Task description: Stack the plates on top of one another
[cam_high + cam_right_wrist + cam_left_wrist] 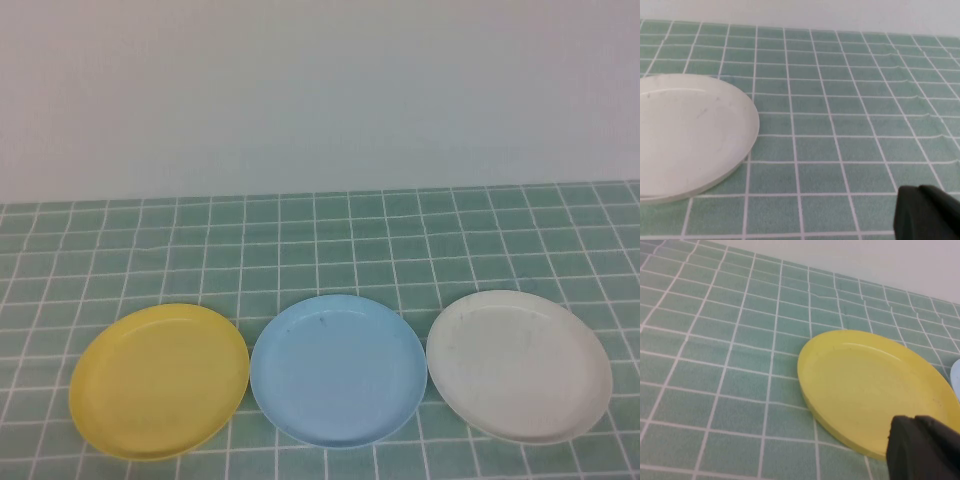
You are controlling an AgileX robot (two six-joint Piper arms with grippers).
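Three plates lie side by side on the green checked cloth near its front: a yellow plate (pixel 158 381) on the left, a light blue plate (pixel 338 368) in the middle, a white plate (pixel 519 365) with faint scuffs on the right. None overlaps another. Neither arm shows in the high view. My left gripper (pixel 912 426) is shut with nothing in it, hovering short of the yellow plate (pixel 875 385). My right gripper (pixel 917 196) is also shut and empty, over bare cloth beside the white plate (pixel 687 132).
The green checked cloth (pixel 330 240) covers the table back to a plain pale wall (pixel 320 90). An edge of the light blue plate (pixel 956 377) peeks into the left wrist view.
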